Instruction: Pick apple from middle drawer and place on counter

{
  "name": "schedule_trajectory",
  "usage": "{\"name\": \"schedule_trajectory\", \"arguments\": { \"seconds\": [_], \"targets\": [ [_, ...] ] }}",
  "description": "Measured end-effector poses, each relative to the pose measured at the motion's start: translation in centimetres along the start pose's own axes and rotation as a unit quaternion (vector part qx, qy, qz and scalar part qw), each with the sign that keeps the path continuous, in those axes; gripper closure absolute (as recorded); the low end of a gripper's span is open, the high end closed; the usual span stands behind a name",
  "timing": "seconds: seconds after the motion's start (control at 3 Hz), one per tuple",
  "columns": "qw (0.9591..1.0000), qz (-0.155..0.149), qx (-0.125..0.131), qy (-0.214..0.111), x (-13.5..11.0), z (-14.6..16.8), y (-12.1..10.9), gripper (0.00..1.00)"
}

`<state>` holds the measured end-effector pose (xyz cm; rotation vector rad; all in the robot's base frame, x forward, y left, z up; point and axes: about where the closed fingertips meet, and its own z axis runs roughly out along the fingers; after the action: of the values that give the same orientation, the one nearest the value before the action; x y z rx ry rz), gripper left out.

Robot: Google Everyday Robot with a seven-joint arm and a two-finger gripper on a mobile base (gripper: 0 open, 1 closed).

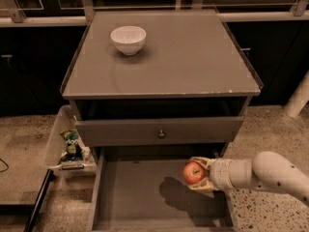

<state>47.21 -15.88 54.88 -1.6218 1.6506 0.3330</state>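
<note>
The red apple sits between the pale fingers of my gripper, which is shut on it. The arm comes in from the right edge. The apple hangs above the right side of the open middle drawer, with its shadow on the drawer floor. The grey counter lies above and behind, with a chipped pale front edge.
A white bowl stands at the back left of the counter. The upper drawer front with a small round knob sticks out a little above the open drawer. A clear bin with a green packet hangs at the cabinet's left.
</note>
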Motion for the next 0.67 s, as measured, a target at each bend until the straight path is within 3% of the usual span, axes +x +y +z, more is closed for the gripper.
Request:
{"name": "schedule_trajectory", "arguments": {
  "seconds": [0.33,0.67],
  "targets": [
    [1.0000,0.000,0.000,0.000,0.0,0.0,0.0,1.00],
    [0.9996,-0.023,0.013,0.002,-1.8,-2.7,-0.5,1.00]
  ]
}}
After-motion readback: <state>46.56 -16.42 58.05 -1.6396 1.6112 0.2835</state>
